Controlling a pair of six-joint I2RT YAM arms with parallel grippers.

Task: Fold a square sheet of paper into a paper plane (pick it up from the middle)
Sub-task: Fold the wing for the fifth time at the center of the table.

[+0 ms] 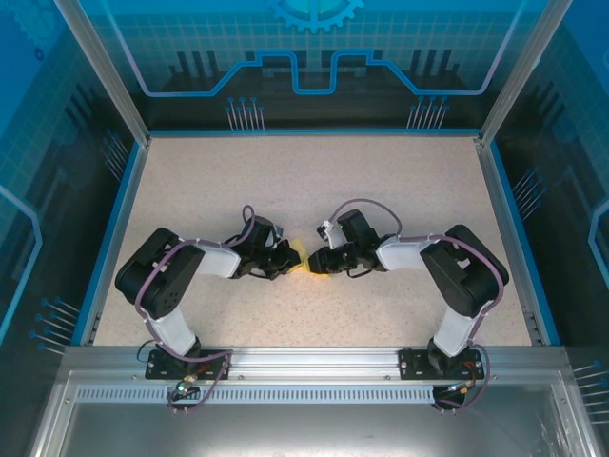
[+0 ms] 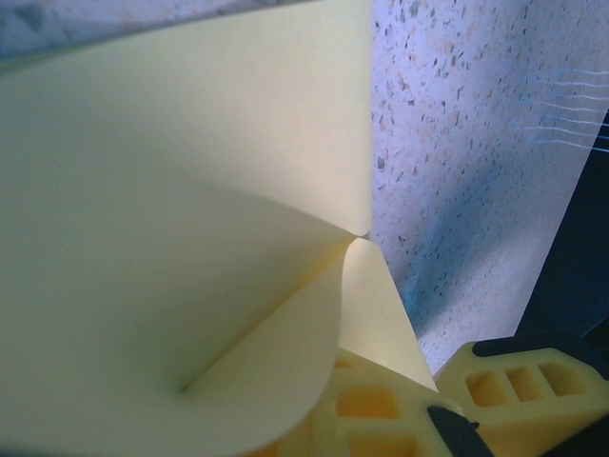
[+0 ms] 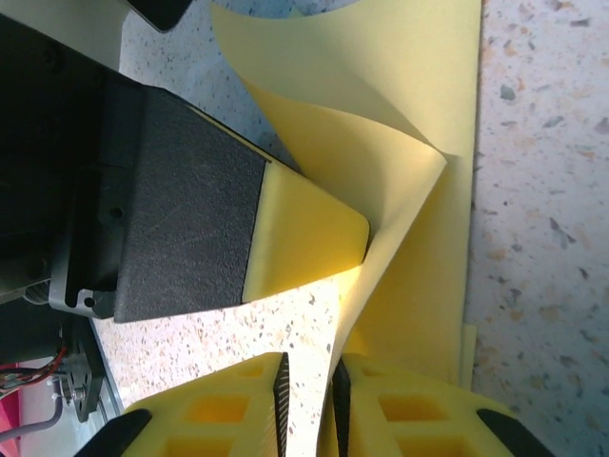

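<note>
Left wrist: plain yellow paper [image 2: 171, 238], creased.

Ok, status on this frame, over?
Left gripper shut on the square sheet of paper. Right gripper slightly open, sheet against one pad. Sheet curled, part-folded, between the two. Nothing in the way.

Three view edges crop the paper sheet [image 2: 171, 190].

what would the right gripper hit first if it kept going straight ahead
The curled pale-yellow sheet of paper, at the tips of the right gripper; just beyond, likely a finger of the left gripper.
</note>
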